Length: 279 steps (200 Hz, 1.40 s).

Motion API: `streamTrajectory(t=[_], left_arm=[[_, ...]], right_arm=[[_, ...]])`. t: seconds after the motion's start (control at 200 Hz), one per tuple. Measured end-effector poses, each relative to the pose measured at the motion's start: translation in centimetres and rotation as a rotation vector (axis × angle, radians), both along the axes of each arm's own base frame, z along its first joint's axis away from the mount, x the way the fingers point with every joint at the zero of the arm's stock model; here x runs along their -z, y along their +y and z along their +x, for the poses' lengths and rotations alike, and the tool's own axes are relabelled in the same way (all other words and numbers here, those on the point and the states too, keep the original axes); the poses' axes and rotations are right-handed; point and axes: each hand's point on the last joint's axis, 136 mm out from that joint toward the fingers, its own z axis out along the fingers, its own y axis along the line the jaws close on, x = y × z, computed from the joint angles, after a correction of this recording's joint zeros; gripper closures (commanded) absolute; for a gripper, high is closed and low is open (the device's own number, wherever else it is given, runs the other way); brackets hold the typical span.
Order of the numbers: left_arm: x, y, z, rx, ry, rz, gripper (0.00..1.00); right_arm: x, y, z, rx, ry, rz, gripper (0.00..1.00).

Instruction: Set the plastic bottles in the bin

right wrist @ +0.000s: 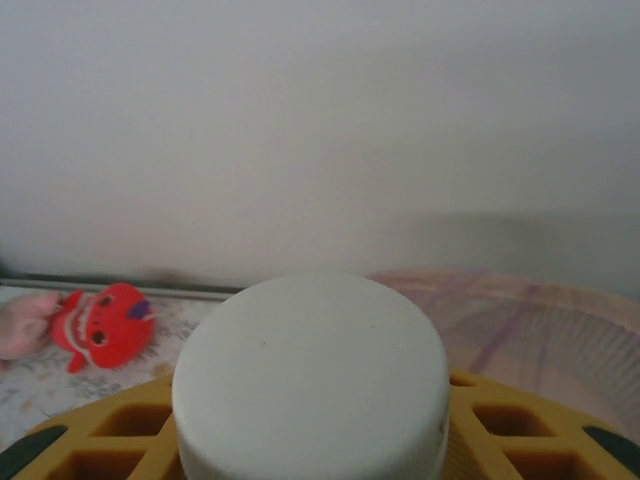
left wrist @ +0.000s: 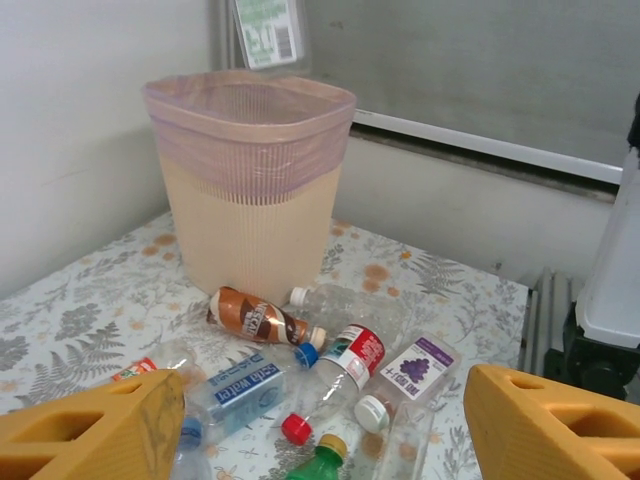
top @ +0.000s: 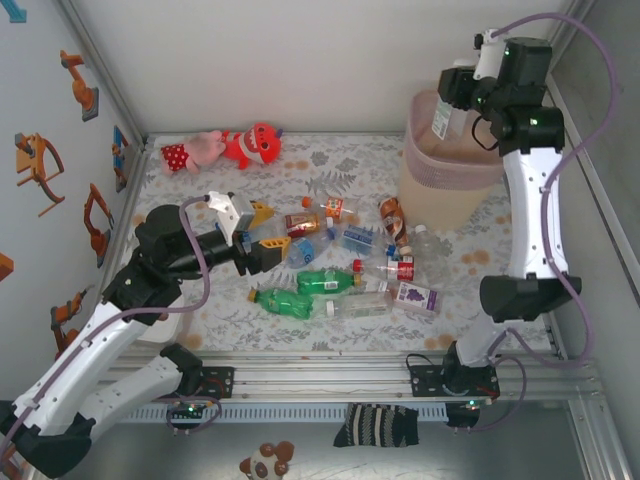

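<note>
Hovering above the bin (top: 440, 162), right jaws grip a white-capped bottle (right wrist: 310, 375), not dropped yet. Left jaws gape over the bottle pile (top: 325, 282) beside the bin, roughly a dozen to go.

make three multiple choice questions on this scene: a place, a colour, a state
1. Where is the bottle that the right gripper holds?
A) among the plush toys
B) up above the bin
C) beside the left arm's base

2. What colour is the bin's upper band?
A) green
B) blue
C) pink

3. How does the left gripper stand?
A) open, nothing between its fingers
B) shut tight, holding nothing
C) shut on one of the plush toys

Answers: 1 B, it hangs over the rim in the left wrist view; 2 C, pink mesh over cream; 3 A, its fingers stand wide apart.
</note>
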Motion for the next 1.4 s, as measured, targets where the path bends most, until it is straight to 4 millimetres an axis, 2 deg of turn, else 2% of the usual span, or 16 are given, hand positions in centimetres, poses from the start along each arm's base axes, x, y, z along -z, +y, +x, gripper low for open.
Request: streamTrajectory(t=[0.135,0.265,0.496,0.686,1.097,1.297,1.397], left_arm=[[0.0,0.5,0.1,-0.031,-0.004,0.001,0.24],[0.2,0.7,0.3,-0.048,0.002,0.010,0.24],[0.7,0.9,0.6,-0.065,0.016,0.025,0.24],[1.1,1.0,1.0,-0.086,0.025,0.034,0.24],[2.6,0.7,1.7,-0.102,0.070,0.057,0.24],[2.8,0.6,1.8,-0.103,0.078,0.058,0.24],[2.9,0.5,1.9,-0.103,0.084,0.061,0.24]], right_arm=[[5.3,-1.6,2.6,0.059,0.148,-0.029,0.72],[10.6,-2.0,4.2,0.069,0.289,-0.044,0.70],[18.5,-1.9,5.8,0.062,0.487,-0.054,0.70],[23.8,-1.8,6.6,0.061,0.606,-0.059,0.70],[33.1,-1.9,6.9,0.067,0.798,-0.063,0.68],[35.6,-2.2,7.1,0.073,0.842,-0.063,0.66],[35.7,-2.3,7.1,0.077,0.844,-0.060,0.61]])
